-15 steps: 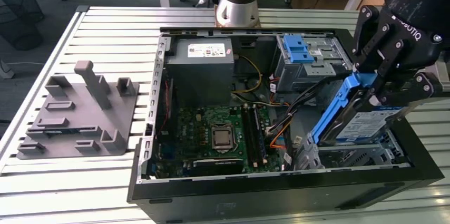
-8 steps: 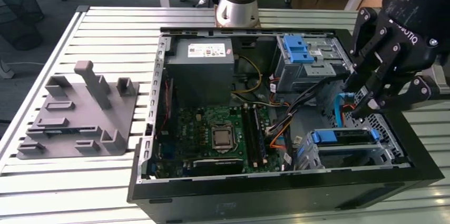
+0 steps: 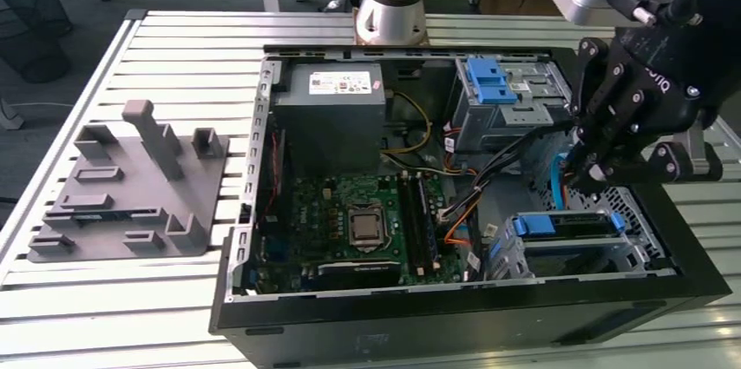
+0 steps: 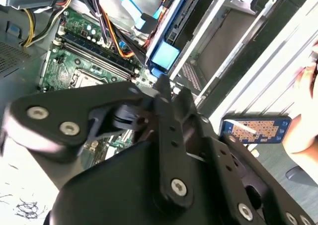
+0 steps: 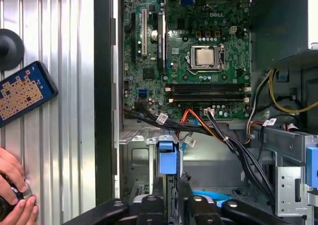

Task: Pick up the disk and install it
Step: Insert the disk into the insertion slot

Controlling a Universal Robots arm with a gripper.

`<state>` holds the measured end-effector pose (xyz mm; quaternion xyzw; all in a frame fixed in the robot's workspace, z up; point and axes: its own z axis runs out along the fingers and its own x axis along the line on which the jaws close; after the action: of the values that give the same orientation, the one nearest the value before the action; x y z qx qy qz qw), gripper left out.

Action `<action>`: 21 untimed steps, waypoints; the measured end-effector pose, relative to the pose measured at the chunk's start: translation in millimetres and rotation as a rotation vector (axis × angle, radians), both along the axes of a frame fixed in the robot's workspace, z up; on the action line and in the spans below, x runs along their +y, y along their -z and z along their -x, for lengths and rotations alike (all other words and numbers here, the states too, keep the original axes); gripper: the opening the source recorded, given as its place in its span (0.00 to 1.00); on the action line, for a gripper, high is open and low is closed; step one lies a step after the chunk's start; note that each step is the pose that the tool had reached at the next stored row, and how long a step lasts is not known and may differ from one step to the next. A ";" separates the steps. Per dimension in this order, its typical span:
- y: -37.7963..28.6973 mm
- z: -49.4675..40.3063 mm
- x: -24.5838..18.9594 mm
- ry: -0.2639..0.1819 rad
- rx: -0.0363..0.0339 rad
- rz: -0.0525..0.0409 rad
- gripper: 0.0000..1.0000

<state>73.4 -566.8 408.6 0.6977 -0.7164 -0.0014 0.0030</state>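
Note:
The disk [image 3: 573,225] stands on edge in the lower drive cage at the front of the open computer case [image 3: 249,213], near the exterior view's right. Its bright blue carrier tab [image 5: 167,160] points toward the motherboard. In the second wrist view the disk [image 4: 165,56] lies just beyond the black fingertips. My gripper [image 3: 585,180] hangs a little above the disk, apart from it. The gripper [image 4: 171,93] is closing, its fingers close together with nothing between them. In the first wrist view the gripper [image 5: 171,205] lines up over the disk's thin edge.
Cable bundles [image 5: 208,130] run beside the cage. A grey power-supply box [image 3: 336,91] and a drive cage with a blue latch [image 3: 492,82] sit along the case's far side in the exterior view. A grey fixture [image 3: 127,187] stands at the exterior view's left. A phone [image 5: 22,91] and a person's hand [image 5: 12,195] rest outside the case.

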 end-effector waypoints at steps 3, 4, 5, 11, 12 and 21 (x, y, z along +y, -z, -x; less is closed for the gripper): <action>5.4 0.0 -0.1 0.000 0.0000 0.0000 0.12; 7.3 0.0 -0.1 0.000 0.0000 0.0001 0.12; 9.1 0.0 -0.1 0.000 0.0000 0.0001 0.12; 20.1 0.0 -0.1 0.000 0.0000 0.0000 0.11; 21.9 0.0 -0.1 0.000 0.0000 0.0001 0.11; 28.0 0.0 -0.1 0.000 -0.0001 0.0001 0.11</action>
<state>73.5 -566.9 380.6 0.6977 -0.7164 -0.0013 0.0030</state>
